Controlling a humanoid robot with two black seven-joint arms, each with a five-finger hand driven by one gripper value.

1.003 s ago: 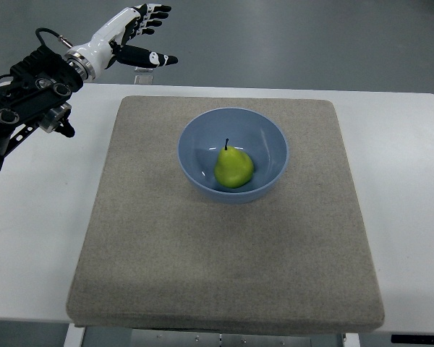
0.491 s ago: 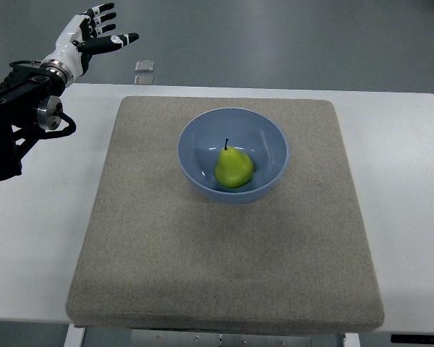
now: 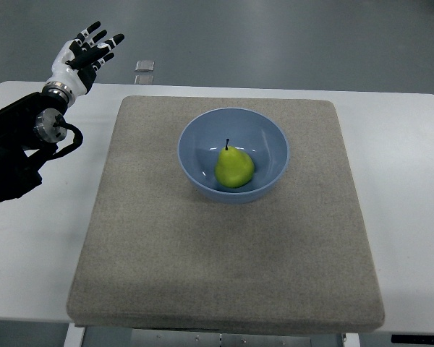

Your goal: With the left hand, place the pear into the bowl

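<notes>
Since half a second ago: left hand (image 3: 83, 50) swung further toward 9 o'clock and rotated, now above far-left table (image 3: 409, 181) corner at roughly 10 o'clock from bowl (image 3: 233, 153). Fingers (image 3: 94, 29) spread, nothing held. Right hand not in view.

Pear (image 3: 234, 167) lying inside blue bowl, slightly toward 6 o'clock of its centre, stem pointing to 12 o'clock, touching bowl floor. Bowl on beige mat (image 3: 224, 260), toward far half.

Placement judged complete; hand well apart from bowl.

Handling notes, as judgement: light, firm, smooth waxy skin, somewhat slippery, prone to bruising. Rounded shape likely to roll if nudged. Best hold around wide lower body, fingers wrapping opposite sides; thin stem unsuited to gripping.
</notes>
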